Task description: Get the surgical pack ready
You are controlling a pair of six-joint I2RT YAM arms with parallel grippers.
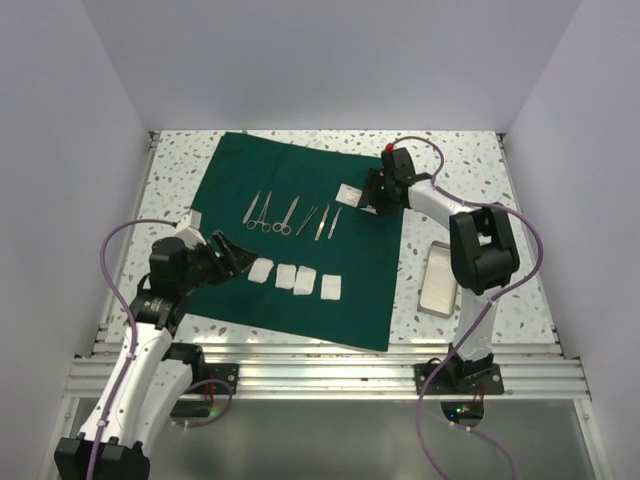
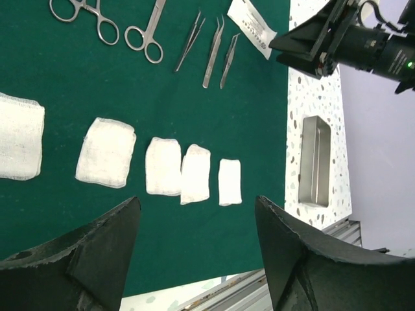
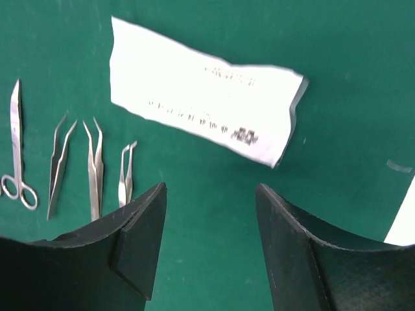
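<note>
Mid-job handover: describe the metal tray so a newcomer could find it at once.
Find the big dark green drape in the table's middle, then the speckled table strip along its right edge. The metal tray lies there, near the right arm: a shiny rectangle, the only pack item off the cloth.

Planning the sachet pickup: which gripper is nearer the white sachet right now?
Right. The right gripper hovers open right by the white sachet, which lies just ahead of its fingertips. The left gripper is across the green drape, by the gauze squares.
</note>
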